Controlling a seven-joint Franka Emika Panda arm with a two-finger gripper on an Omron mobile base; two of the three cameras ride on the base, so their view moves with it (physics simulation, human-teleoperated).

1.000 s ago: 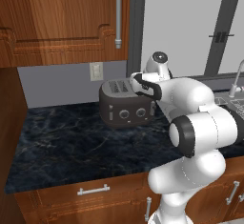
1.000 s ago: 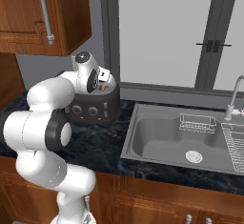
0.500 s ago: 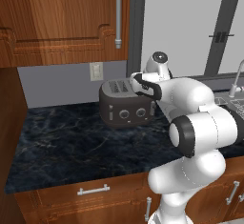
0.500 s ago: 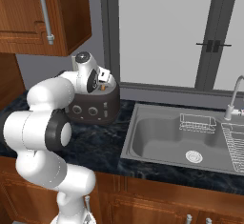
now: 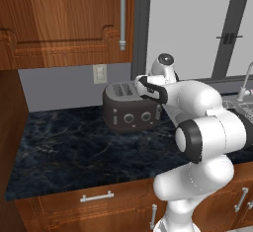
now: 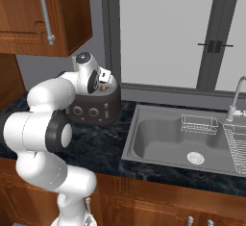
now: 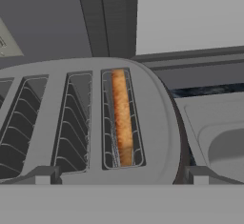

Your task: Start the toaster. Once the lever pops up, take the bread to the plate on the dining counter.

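**Now the hand hangs over the bread slot**

You have the gripper right above the toaster, looking down into its slots. The bread stands on edge in the slot at the end nearest the sink. In the hand view it sits just ahead of the hand, in line with the middle of the gap between the two tips. Its long side runs straight away from the hand, along the slot, so the tips stand one on each side of the slice.

Your gripper is wide open. It holds nothing and touches nothing. The tips hang over the toaster top, well to each side of the bread slot.

The toaster sits on the counter by the wall, between the cupboard side and the sink. You cannot see from here if the lever is up or down, so you cannot tell if the toast is done. The bread top looks low in the slot, so going down for it may be a tight fit between the wires.
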